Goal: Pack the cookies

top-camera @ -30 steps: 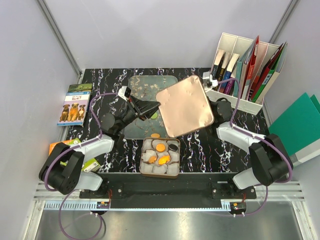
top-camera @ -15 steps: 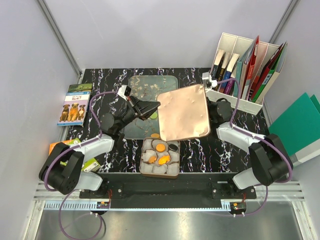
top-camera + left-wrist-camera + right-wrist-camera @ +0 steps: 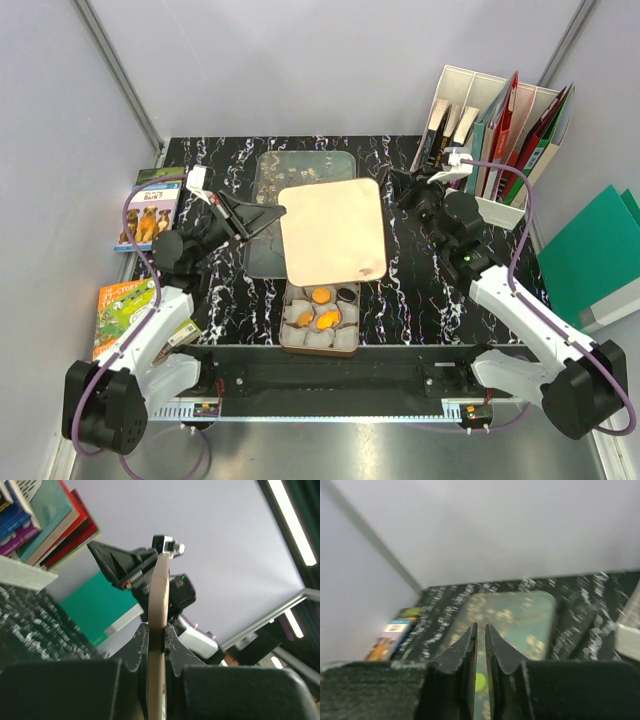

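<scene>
Above the tin (image 3: pixel 283 335), the left claw (image 3: pixel 279 211) pinches a smooth, rounded-square lid (image 3: pixel 332 232).

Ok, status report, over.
Left hand shut on lid, right hand clear of it, barely open. Cookies in tin, lid covering only its far edge. Nothing in the way.

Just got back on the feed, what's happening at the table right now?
The left gripper is shut on the left edge of the lid, holding it over the far side of the open tin of cookies. The right gripper hangs beside the lid's right edge, slightly parted and empty. The lid is not yet on.
</scene>
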Tool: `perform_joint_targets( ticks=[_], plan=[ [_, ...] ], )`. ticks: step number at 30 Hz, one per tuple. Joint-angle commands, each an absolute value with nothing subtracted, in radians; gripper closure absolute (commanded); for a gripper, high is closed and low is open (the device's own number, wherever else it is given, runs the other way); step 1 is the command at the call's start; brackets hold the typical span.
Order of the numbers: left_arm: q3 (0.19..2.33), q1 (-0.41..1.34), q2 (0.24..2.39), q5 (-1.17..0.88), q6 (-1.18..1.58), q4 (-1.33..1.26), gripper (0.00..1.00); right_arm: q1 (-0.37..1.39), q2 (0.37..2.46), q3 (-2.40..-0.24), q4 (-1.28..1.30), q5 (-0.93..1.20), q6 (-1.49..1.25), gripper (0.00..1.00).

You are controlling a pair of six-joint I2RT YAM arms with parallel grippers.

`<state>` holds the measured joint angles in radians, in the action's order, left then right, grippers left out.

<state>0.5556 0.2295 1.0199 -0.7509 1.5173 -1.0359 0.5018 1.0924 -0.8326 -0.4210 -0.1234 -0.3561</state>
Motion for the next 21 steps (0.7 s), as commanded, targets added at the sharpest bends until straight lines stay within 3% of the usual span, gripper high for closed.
perform_joint_targets(
  ticks=[1,3,6,13,21],
  plan=[
    [0.549,0.229,0.953,-0.807,1.301,-0.752,1.00,0.502,1.078,-0.867,-0.152,-0.425,-0.350,0.79],
    [0.558,0.227,0.943,-0.813,1.250,-0.668,1.00,0.502,1.075,-0.877,-0.085,-0.466,-0.399,0.79],
    [0.587,0.229,0.917,-0.807,1.122,-0.436,1.00,0.502,1.062,-0.906,0.070,-0.581,-0.516,0.89],
    [0.646,0.227,0.908,-0.782,0.852,0.033,1.00,0.502,1.003,-0.887,0.279,-0.486,-0.561,0.88],
    [0.635,0.229,0.954,-0.810,0.779,0.144,1.00,0.500,0.920,-0.762,0.285,-0.405,-0.630,0.87]
  ],
)
